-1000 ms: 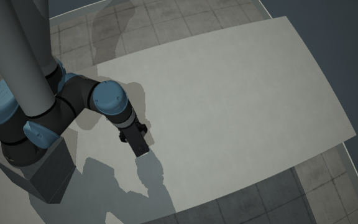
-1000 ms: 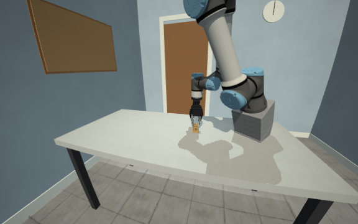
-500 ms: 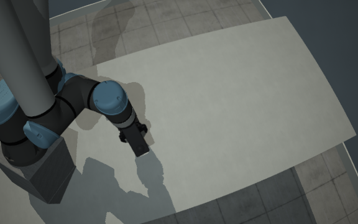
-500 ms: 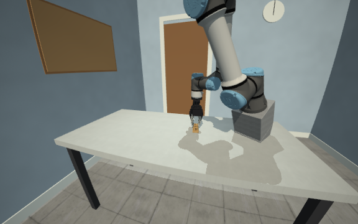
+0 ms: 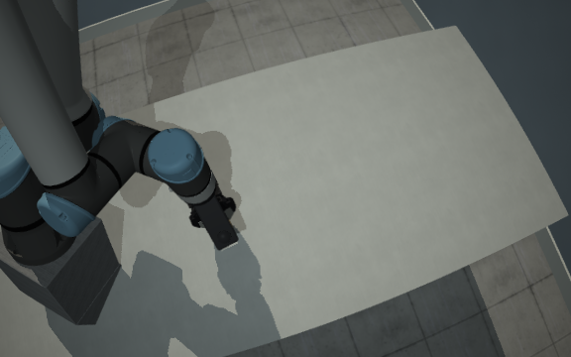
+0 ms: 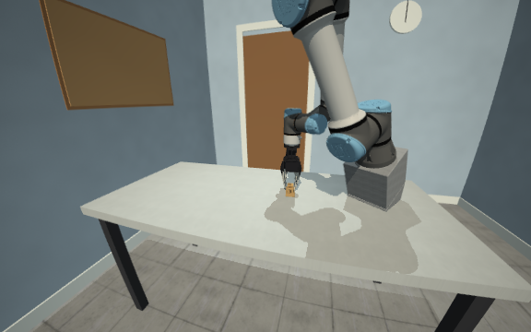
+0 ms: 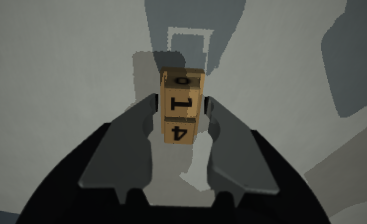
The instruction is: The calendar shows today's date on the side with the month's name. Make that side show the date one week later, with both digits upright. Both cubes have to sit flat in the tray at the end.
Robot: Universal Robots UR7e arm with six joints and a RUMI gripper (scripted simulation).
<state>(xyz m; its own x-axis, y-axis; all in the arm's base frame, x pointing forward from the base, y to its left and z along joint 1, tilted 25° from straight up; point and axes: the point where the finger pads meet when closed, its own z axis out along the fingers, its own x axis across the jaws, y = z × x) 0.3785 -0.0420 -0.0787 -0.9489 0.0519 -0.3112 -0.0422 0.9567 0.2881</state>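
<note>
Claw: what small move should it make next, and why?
Probably open the claw a little wider before lifting: its fingers stand just off the sides of the cube marked 1, with only thin gaps, so rising now might drag it.

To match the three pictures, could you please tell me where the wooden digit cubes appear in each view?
Top: not visible; hidden beneath the tool, on the left part of the table.
Exterior: wooden digit cubes, a small orange speck on the table directly under the tool.
Wrist: centre frame, between the open fingers, showing 0, 1 and 4.
Shared landmark: the tool.
</note>
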